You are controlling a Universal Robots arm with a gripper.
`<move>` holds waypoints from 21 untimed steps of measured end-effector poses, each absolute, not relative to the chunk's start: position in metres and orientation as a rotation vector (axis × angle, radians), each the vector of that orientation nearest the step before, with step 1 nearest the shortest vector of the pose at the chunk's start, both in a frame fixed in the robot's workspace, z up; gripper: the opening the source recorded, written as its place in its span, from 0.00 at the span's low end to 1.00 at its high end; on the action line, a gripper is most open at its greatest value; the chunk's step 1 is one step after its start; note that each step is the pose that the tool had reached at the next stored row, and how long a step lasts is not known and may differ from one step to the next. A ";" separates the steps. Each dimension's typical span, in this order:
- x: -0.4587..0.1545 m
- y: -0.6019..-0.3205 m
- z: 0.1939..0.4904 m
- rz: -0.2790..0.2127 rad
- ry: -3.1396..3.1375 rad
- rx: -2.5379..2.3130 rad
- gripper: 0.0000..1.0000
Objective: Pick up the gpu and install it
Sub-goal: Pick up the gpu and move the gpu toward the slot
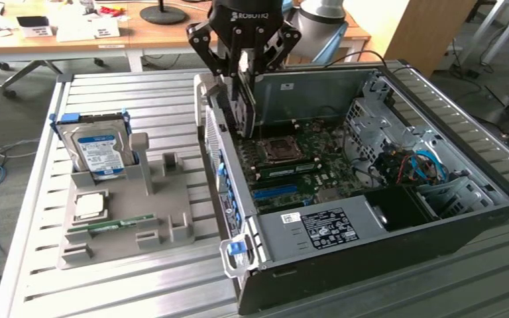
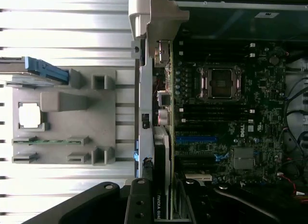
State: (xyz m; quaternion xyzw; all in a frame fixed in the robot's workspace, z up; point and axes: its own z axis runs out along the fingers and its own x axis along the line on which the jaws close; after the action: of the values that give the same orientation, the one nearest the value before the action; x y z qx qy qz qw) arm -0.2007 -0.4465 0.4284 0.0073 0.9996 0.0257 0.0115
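Your gripper is clamped on the gpu, which hangs on edge straight below the fingers, its lower edge down by the rear wall of the open computer case. The motherboard lies beneath, just beside the card. Well off to the hand's side, outside the case, a grey tray carries the hard drive and memory stick

Hard drive upright in grey fixture; case open
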 end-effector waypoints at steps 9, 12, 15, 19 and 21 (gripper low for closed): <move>-0.182 -0.447 0.428 0.080 3.117 0.023 0.27; -0.176 -0.447 0.428 0.080 3.117 0.023 0.27; -0.170 -0.447 0.428 0.080 3.117 0.023 0.27; -0.163 -0.447 0.428 0.080 3.117 0.023 0.27; -0.159 -0.447 0.428 0.080 3.117 0.023 0.27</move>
State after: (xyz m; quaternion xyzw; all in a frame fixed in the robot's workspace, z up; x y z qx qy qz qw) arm -0.1591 -0.4465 0.4284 0.0073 0.9996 0.0257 0.0115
